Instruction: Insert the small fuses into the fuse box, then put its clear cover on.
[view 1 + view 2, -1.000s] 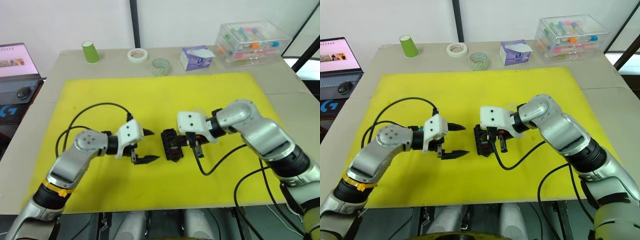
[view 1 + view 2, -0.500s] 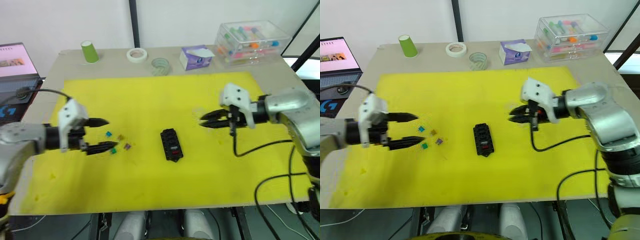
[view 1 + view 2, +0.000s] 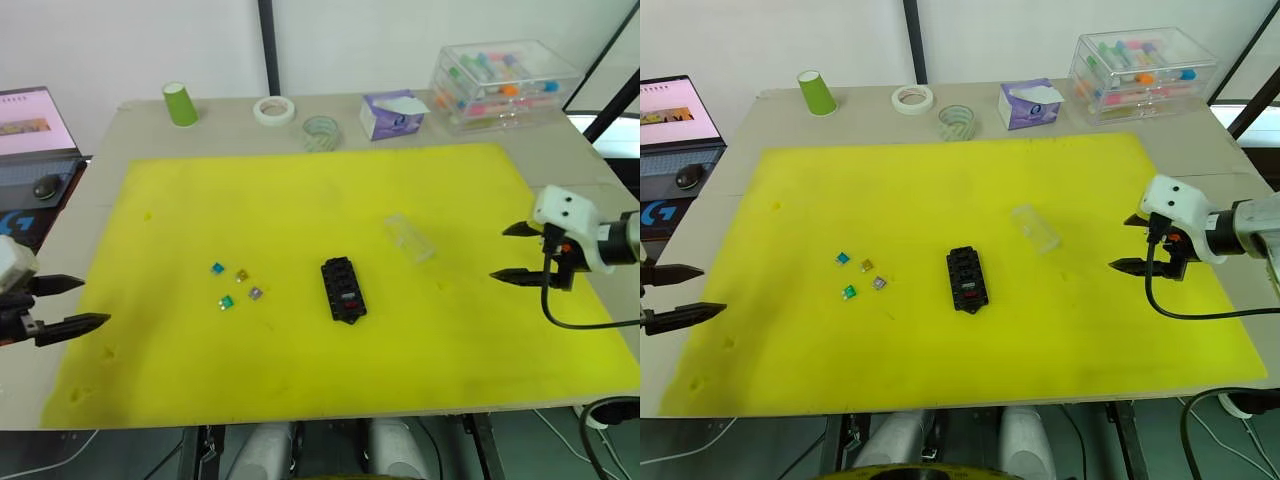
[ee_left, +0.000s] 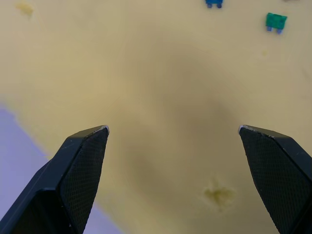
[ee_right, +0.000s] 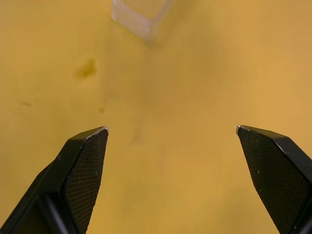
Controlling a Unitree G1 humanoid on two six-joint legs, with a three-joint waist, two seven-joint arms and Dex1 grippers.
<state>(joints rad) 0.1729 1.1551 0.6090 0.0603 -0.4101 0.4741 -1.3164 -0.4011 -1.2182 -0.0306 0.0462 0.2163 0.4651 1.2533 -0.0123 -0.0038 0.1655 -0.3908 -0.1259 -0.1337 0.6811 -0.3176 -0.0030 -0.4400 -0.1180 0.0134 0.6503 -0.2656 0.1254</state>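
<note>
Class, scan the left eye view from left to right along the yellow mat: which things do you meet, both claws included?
Left claw → small loose fuses → black plastic fuse box → transparent rectangular cover → right claw.

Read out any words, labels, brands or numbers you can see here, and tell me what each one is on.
"G": pale logo on the dark panel below the laptop.
Laptop screen: lines of text, too small to read.
Tissue box: print too blurred to read.
Fuse box: no markings legible.
</note>
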